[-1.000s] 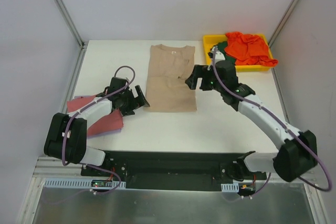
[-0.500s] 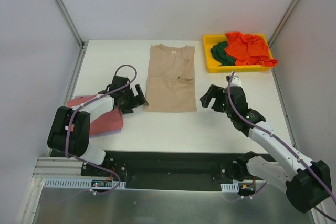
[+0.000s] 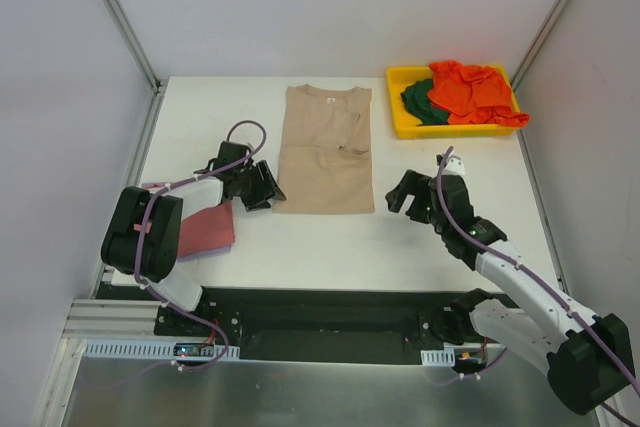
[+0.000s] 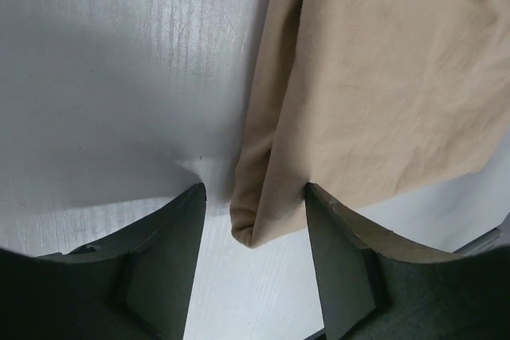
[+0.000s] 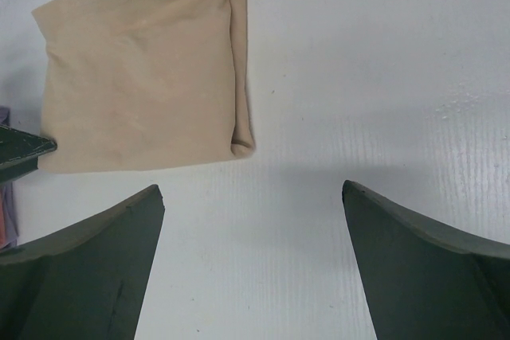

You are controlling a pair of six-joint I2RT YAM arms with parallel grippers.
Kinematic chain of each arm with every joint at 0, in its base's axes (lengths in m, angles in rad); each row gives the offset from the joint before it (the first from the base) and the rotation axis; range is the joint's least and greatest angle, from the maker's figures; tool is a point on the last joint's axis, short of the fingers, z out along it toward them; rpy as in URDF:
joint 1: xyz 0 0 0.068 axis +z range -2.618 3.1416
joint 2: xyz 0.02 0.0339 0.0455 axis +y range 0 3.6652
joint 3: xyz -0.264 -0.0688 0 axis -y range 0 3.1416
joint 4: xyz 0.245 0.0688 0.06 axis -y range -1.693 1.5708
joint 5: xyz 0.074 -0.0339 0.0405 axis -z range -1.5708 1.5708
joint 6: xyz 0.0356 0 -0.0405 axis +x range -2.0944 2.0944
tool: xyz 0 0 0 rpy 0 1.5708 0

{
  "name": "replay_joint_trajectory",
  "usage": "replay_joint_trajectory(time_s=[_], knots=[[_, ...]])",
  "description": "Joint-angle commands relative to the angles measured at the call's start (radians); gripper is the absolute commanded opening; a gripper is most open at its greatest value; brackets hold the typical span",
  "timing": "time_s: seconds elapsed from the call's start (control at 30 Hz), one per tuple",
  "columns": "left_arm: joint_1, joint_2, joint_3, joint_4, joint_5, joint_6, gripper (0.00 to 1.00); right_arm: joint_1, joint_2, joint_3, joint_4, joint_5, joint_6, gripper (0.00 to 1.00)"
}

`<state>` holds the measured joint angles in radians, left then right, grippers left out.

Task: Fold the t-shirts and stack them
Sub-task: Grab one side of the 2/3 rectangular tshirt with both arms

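While half-open, L hand (image 4: 253,191) astride tan t-shirt (image 4: 382,77) corner.

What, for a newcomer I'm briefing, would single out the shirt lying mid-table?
On the white table, look left of the yellow bin. The tan t-shirt lies there alone, folded lengthwise, collar at the far end. It is the only beige cloth; the others are dusty-red, orange-red and dark green.

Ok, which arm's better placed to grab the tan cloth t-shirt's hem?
Left, likely: left end effector is open around the near corner of the tan cloth t-shirt; right end effector sits apart.
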<state>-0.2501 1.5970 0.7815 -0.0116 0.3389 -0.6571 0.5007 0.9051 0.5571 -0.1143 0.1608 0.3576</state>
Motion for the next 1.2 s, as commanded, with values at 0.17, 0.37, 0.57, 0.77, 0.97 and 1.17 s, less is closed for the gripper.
replay_joint_trajectory(time_s=[0.17, 0.37, 0.57, 0.77, 0.97, 1.17], knots=[[-0.009, 0.035, -0.013, -0.034, 0.012, -0.001, 0.39, -0.004, -0.032, -0.049, 0.062, -0.001, 0.049, 0.96], [-0.009, 0.029, -0.033, -0.034, -0.005, -0.004, 0.31, -0.005, 0.008, -0.071, 0.08, -0.02, 0.076, 0.96], [-0.009, 0.038, -0.031, -0.036, 0.012, -0.009, 0.0, -0.002, 0.159, -0.043, 0.148, -0.104, 0.104, 0.96], [-0.031, 0.027, -0.039, -0.036, -0.011, -0.019, 0.0, 0.05, 0.389, 0.064, 0.185, -0.149, 0.156, 0.97], [-0.043, 0.037, -0.034, -0.039, -0.008, -0.029, 0.0, 0.088, 0.563, 0.138, 0.177, -0.093, 0.219, 0.79], [-0.048, 0.017, -0.045, -0.045, -0.037, -0.027, 0.0, 0.102, 0.612, 0.11, 0.16, 0.023, 0.3, 0.65]])
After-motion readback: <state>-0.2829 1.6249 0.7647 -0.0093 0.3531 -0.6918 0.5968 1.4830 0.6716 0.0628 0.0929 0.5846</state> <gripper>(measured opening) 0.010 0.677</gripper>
